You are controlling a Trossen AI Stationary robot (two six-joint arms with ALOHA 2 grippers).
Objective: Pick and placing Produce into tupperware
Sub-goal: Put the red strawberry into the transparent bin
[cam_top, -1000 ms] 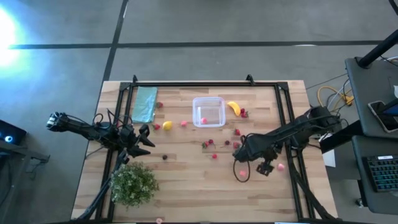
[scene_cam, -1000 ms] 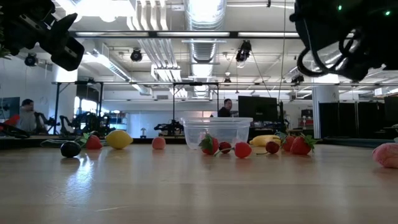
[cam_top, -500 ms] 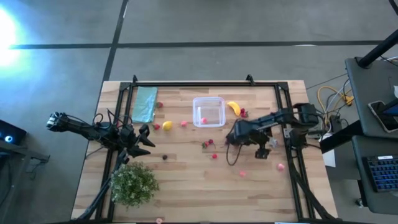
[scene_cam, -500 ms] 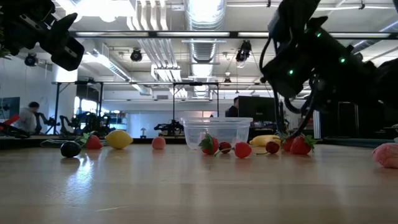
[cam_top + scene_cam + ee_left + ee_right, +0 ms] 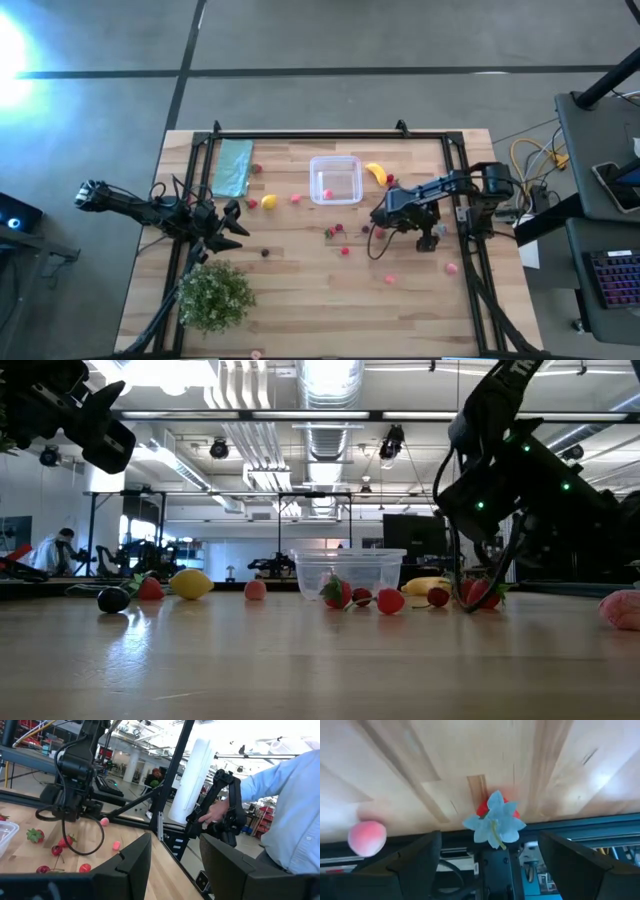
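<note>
I have the right pincer (image 5: 381, 213) low over the surface (image 5: 300, 300), well to the right and front of the tupperware (image 5: 335, 180), near the right rail. In its wrist view the fingers (image 5: 415, 865) stand wide apart, released, with a strawberry (image 5: 496, 815) with a pale leafy cap lying between them on the wood and a pink piece (image 5: 366, 837) off to one side. I cannot tell whether the fingers touch the strawberry.

The tupperware sits toward the far middle of the surface with one pink piece (image 5: 327, 193) inside it. The rest of the produce lies scattered: the lemon (image 5: 268, 202) and a pink berry (image 5: 295, 199) to its left, a dark piece (image 5: 265, 252) nearer the front, red berries (image 5: 335, 231) in front of the box, and two pink ones (image 5: 452, 267) near the right arm.

My left pincer (image 5: 232, 222) waits over the left side, beside the green bush (image 5: 215, 294), with the teal cloth (image 5: 234, 167) beyond it. Its wrist view shows its fingers (image 5: 130, 865) parted, holding nothing. That same view catches a person's sleeve (image 5: 290, 815) and a hand (image 5: 212, 812) on equipment beyond the surface.
</note>
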